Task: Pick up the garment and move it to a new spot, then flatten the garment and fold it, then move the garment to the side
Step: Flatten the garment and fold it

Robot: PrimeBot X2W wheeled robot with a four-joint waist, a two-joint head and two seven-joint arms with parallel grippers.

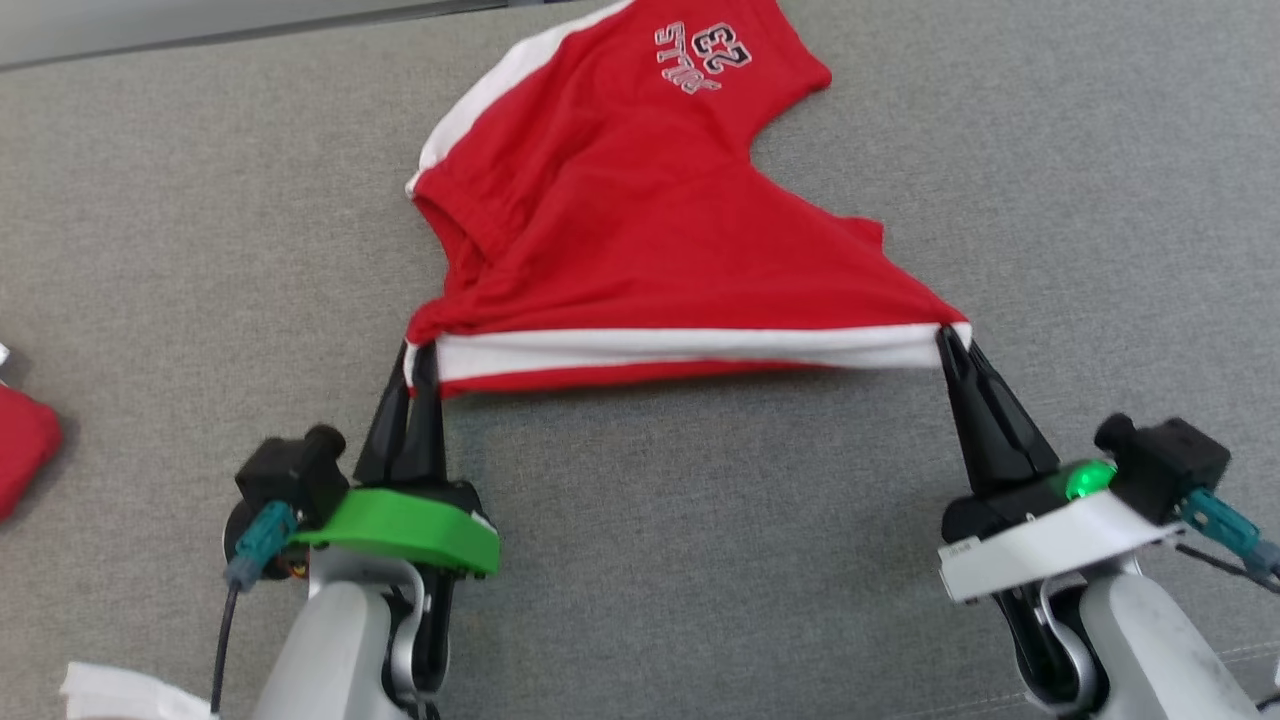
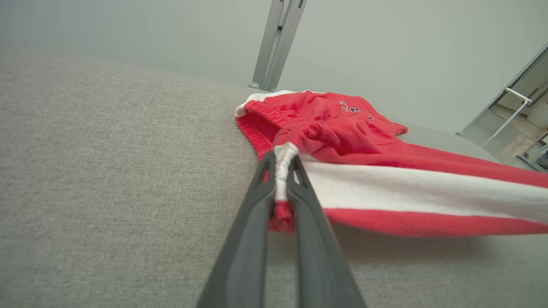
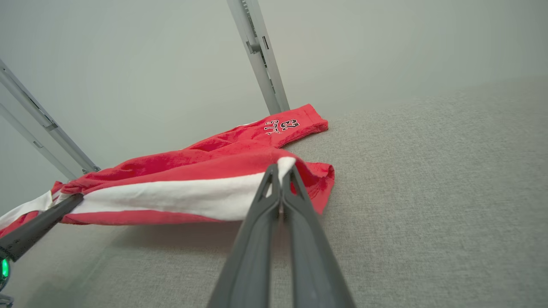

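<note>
The red garment (image 1: 640,220) lies at upper centre of the frame on the grey surface (image 1: 700,560), its white-striped near edge (image 1: 680,350) stretched left to right; the left gripper (image 1: 420,358) clamps one end at lower left, the right gripper (image 1: 950,340) the other, equally near.

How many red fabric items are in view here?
2: red shorts centre, held by the left gripper and right gripper; a second red cloth at the left edge, partly cut off. Others may lie off-frame.
</note>
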